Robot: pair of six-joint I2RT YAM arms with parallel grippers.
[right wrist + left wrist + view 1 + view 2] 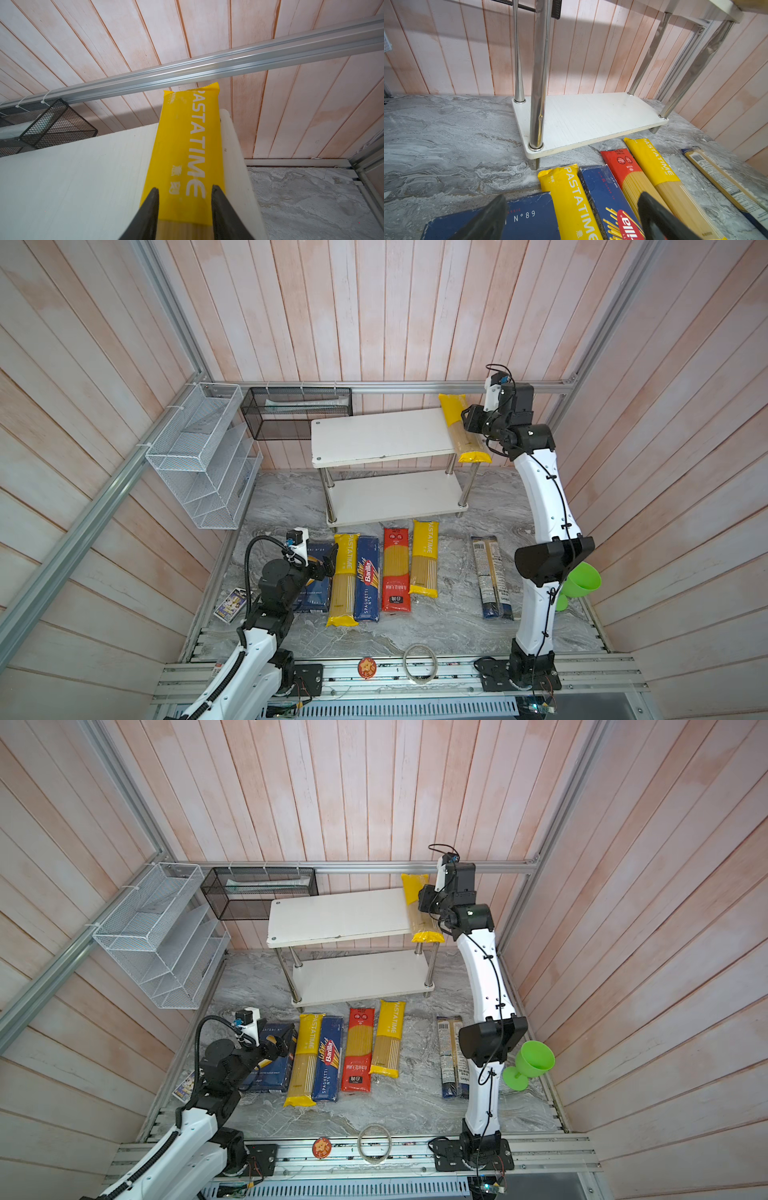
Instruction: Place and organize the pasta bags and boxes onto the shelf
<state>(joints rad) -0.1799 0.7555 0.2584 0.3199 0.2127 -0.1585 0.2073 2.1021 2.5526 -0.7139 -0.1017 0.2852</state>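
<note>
Right gripper (185,188) straddles a yellow bag (187,135) on the right end of the shelf's (374,435) top board; gripped or loose, can't tell. Left gripper (572,196) gapes wide over the wide blue box (533,218) near the bench's (446,135) left edge.

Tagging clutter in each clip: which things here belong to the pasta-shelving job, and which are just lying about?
Job: shelf; yellow bag on its top board; on the table, rigatoni box, yellow bag between the boxes, spaghetti box, red bag, yellow bag nearest the shelf, clear bag.
Lying about: white wire rack, black mesh basket, green goblet, card packet, tape roll, orange disc.
</note>
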